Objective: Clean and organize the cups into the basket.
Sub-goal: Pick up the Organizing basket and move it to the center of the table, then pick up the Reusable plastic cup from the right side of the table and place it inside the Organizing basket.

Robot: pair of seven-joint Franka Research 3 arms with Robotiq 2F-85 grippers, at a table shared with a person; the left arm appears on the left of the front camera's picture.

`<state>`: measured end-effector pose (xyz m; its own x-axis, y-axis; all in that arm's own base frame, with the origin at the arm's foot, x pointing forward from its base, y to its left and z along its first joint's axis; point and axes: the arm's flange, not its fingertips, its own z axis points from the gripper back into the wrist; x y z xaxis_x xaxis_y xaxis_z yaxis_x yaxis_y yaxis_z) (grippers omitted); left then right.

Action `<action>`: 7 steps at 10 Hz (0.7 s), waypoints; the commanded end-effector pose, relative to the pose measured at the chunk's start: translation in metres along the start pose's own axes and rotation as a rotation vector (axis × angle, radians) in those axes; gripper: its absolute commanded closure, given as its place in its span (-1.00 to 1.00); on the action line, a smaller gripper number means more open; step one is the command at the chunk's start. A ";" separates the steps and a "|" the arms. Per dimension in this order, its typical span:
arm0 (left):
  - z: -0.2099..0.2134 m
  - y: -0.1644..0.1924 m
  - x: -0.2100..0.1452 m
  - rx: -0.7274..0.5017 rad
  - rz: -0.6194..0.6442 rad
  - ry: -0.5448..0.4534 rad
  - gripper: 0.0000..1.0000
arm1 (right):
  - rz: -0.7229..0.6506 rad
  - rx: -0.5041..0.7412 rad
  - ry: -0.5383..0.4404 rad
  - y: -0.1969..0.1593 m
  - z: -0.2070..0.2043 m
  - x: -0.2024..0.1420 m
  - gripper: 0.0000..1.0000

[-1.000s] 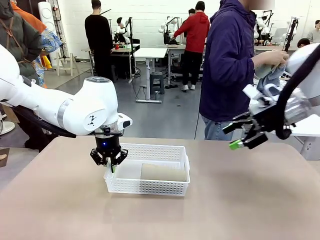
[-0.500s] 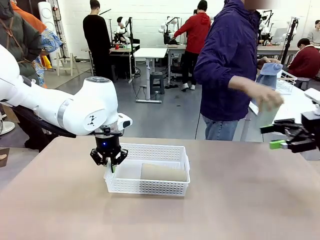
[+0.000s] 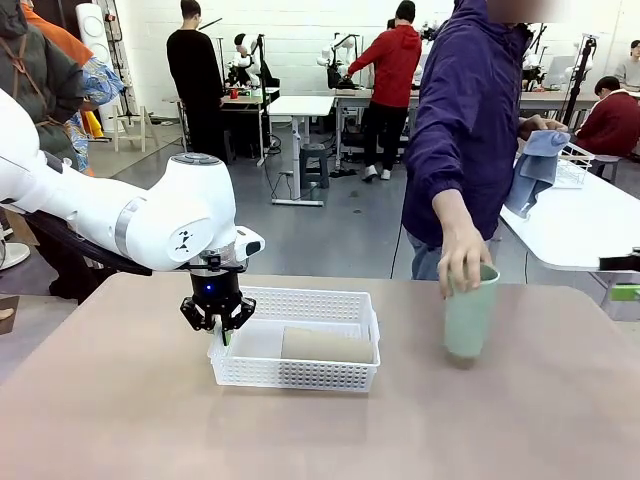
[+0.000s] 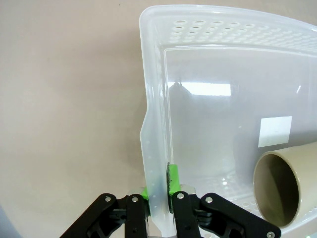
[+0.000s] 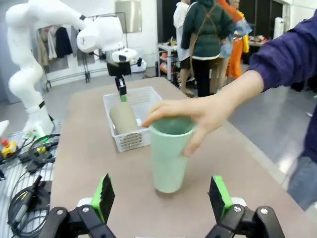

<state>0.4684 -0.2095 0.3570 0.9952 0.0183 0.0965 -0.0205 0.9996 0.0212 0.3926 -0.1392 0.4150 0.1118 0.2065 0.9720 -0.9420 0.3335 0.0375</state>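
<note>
Since a second ago the right gripper (image 3: 626,278) has drawn back from beside the person to the right edge of the front view, and the mint cup (image 3: 470,312), which the person was holding up near it half a second ago, is now being set down on the table (image 3: 500,420). It is upright, mouth up, well to the right of the basket (image 3: 300,375). The person's hand (image 3: 462,262) rests over its rim, fingers curled down the side. The other hand holds a blue cloth (image 3: 535,170) farther back.

Seen from the right wrist, the right gripper's jaws stand wide apart with nothing between them. The green pads (image 5: 105,196) flank the mint cup, which the person holds just ahead of them, untouched by them.

Nothing has shifted on the left. The left gripper (image 4: 157,186) points straight down, clamped on the basket's left wall, one pad inside and one outside. A tan cup (image 3: 325,345) lies on its side in the right half of the basket. From the left wrist its open mouth faces the camera. The basket's left half is bare floor.
</note>
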 end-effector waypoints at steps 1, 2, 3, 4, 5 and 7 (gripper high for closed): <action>0.001 -0.001 0.000 0.002 -0.009 -0.003 1.00 | 0.019 -0.002 -0.063 0.003 0.013 0.003 -1.00; 0.001 -0.001 0.000 0.002 -0.009 -0.003 1.00 | 0.002 -0.009 -0.096 -0.002 0.010 0.006 -1.00; 0.001 -0.001 0.000 0.002 -0.009 -0.003 1.00 | 0.002 -0.015 -0.023 0.003 0.014 0.002 -1.00; 0.001 -0.001 0.000 0.002 -0.009 -0.003 1.00 | 0.002 -0.015 -0.023 0.003 0.014 0.002 -1.00; 0.001 -0.001 0.000 0.002 -0.009 -0.003 1.00 | 0.002 -0.015 -0.023 0.003 0.014 0.002 -1.00; 0.001 -0.001 0.000 0.002 -0.009 -0.003 1.00 | 0.002 -0.015 -0.023 0.003 0.014 0.002 -1.00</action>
<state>0.4684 -0.2096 0.3570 0.9952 0.0182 0.0965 -0.0203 0.9996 0.0213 0.3861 -0.1511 0.4233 0.0950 0.1706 0.9807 -0.9381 0.3449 0.0309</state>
